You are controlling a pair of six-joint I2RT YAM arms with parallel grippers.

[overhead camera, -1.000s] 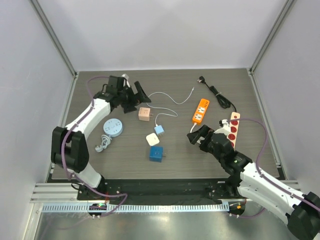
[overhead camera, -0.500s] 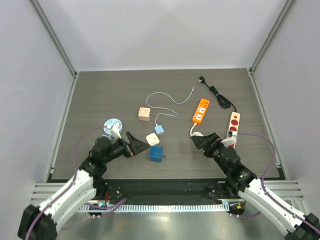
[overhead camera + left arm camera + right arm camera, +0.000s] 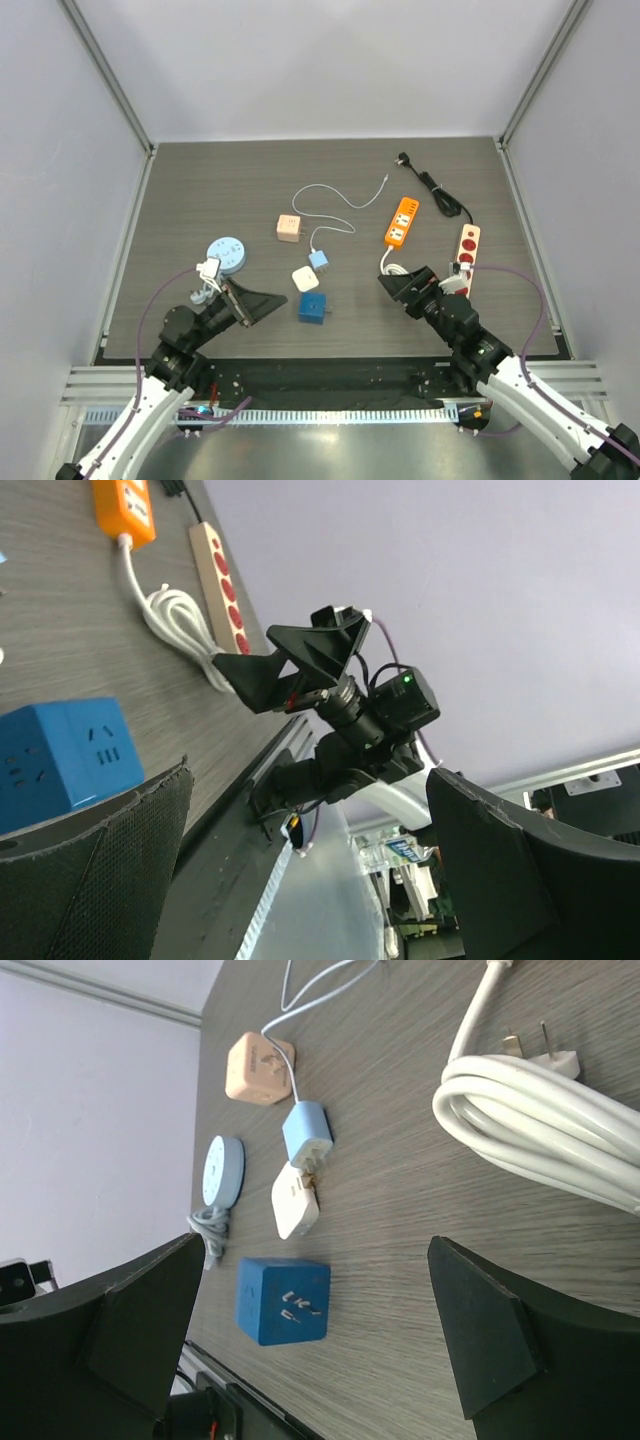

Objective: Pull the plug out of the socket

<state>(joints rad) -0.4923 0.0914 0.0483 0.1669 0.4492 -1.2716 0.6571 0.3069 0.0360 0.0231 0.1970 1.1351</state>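
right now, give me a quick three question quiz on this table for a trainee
1. True or false: the left tool and the right tool are both open and empty.
2. Which lies nearest the blue plastic cube socket? A) the peach cube B) the small white plastic adapter C) the round pale blue disc
3. What colour is the plastic power strip that the coiled white cable runs from?
Key: 1 true; 2 B; 3 orange.
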